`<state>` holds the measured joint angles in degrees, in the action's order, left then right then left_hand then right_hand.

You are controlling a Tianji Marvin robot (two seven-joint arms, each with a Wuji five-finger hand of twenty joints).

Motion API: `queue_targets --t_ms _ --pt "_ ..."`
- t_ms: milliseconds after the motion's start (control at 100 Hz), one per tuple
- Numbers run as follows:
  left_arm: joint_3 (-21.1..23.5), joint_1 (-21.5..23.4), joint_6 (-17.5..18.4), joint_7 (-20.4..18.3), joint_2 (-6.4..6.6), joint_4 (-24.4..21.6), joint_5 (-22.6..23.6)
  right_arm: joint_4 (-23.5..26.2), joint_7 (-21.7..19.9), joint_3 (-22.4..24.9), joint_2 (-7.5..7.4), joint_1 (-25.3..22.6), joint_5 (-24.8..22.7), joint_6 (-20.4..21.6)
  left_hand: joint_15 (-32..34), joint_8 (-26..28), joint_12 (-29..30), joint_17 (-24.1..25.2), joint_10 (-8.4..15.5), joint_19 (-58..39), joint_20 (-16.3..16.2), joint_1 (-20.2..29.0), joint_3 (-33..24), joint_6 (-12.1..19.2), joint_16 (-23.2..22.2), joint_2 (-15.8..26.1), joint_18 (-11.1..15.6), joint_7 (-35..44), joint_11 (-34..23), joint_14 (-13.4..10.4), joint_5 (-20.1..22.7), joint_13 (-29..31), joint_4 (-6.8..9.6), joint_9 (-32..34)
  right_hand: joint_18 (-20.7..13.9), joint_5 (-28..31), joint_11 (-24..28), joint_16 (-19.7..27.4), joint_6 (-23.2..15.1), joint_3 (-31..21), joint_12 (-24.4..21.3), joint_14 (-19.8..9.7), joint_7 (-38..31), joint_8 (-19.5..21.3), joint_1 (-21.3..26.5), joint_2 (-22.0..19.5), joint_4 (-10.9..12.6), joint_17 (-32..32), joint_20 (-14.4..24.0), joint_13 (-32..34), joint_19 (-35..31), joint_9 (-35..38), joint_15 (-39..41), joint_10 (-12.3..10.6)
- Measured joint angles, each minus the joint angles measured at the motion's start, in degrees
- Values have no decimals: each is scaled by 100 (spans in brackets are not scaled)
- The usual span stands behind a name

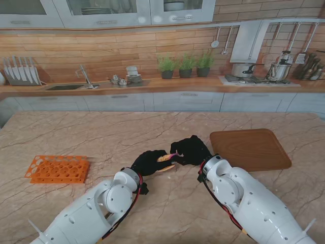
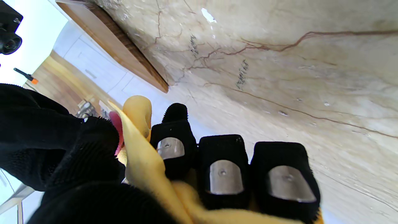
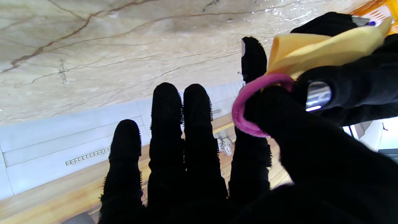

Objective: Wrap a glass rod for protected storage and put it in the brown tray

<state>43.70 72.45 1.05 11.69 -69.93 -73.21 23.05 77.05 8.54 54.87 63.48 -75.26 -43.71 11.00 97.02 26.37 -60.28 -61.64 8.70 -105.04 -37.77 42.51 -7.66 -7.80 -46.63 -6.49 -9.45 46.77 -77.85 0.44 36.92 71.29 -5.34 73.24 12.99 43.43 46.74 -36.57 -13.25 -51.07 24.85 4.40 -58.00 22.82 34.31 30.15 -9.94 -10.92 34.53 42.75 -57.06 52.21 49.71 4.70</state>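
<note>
A yellow cloth bundle (image 1: 165, 158) sits between my two black-gloved hands at mid-table; the glass rod inside it is hidden. My left hand (image 1: 148, 161) is curled around the yellow cloth (image 2: 141, 155), its fingers (image 2: 225, 171) bent over it. A pink rubber band (image 3: 248, 105) is looped over the thumb and index finger of my right hand (image 1: 190, 149), right at the end of the cloth (image 3: 314, 49). The other right fingers (image 3: 174, 124) are stretched out straight. The brown tray (image 1: 250, 148) lies just right of the right hand, with nothing in it.
An orange test-tube rack (image 1: 57, 169) lies on the marble table (image 1: 101, 137) at the left. Beyond the table runs a kitchen counter (image 1: 152, 86) with a sink, potted plants and a stove.
</note>
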Motion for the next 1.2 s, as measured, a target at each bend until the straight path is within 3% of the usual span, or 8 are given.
queue_targets --t_ms 110,320,420,570,680,800,890,1200 --pt "6 5 11 5 -10 -1 -19 13 -36 13 -9 0 -20 4 14 5 1 0 -1 0 9 3 -275 -28 0 -20 -30 584 -9 2 0 0 -1 0 1 0 0 0 7 -48 0 0 4 0 1 -2 3 0 1 0 1 1 -6 -1" --pt "10 17 52 78 -38 -4 -49 97 -161 126 -26 -32 -56 56 18 157 71 3 -74 -4 192 -783 -1915 -308 6 -276 -190 1570 -17 103 354 1 11 55 44 0 -10 0 18 -201 0 10 60 -50 -61 -5 26 0 58 -7 20 1 -83 13" --pt "13 16 97 141 -52 14 -43 143 -195 199 -34 -73 -57 75 19 167 90 7 -135 -4 356 -1089 -2580 -352 55 -274 -314 1879 -80 167 510 7 510 107 51 -6 -12 0 -30 -467 0 21 62 -113 -303 126 61 0 60 -10 90 -5 -143 35" --pt "23 12 111 180 -61 22 -42 183 -247 297 -51 -129 -57 131 19 306 150 38 -167 -4 431 -1363 -2765 -352 63 -275 -373 2106 -264 180 642 9 981 153 58 -252 -61 0 -44 -454 1 48 81 -113 -836 379 86 0 61 -72 175 -127 -215 85" --pt "32 13 89 195 -74 22 -88 215 -344 348 -70 -154 -62 178 19 377 194 39 -197 -4 442 -1520 -2852 -345 80 -272 -389 2111 -361 185 764 11 1207 204 59 -313 -81 -1 -23 -454 2 48 85 -113 -797 358 97 0 61 -115 203 -146 -221 93" --pt "45 18 67 198 -80 12 -125 223 -384 395 -84 -170 -65 200 20 383 226 39 -198 -4 442 -1520 -2932 -340 116 -263 -389 2111 -428 185 791 12 1208 210 59 -379 -87 -1 -32 -454 2 48 86 -115 -796 358 97 0 65 -145 230 -213 -254 104" --pt "61 22 56 182 -80 2 -137 224 -391 437 -84 -187 -28 198 20 387 228 39 -199 -4 443 -1448 -3004 -339 131 -255 -389 2111 -432 186 797 12 1446 211 59 -302 -87 -5 -111 -454 3 48 62 -116 -783 356 97 0 73 -145 233 -213 -253 105" --pt "71 37 63 45 -57 -44 -162 208 -342 443 -62 -206 191 10 62 446 236 39 -199 -4 445 -1444 -3005 -338 134 -254 -389 2111 -443 186 798 12 1446 212 59 -344 -87 -26 -190 -7 6 48 -7 -106 -59 12 57 -13 212 -137 294 -200 -254 105"
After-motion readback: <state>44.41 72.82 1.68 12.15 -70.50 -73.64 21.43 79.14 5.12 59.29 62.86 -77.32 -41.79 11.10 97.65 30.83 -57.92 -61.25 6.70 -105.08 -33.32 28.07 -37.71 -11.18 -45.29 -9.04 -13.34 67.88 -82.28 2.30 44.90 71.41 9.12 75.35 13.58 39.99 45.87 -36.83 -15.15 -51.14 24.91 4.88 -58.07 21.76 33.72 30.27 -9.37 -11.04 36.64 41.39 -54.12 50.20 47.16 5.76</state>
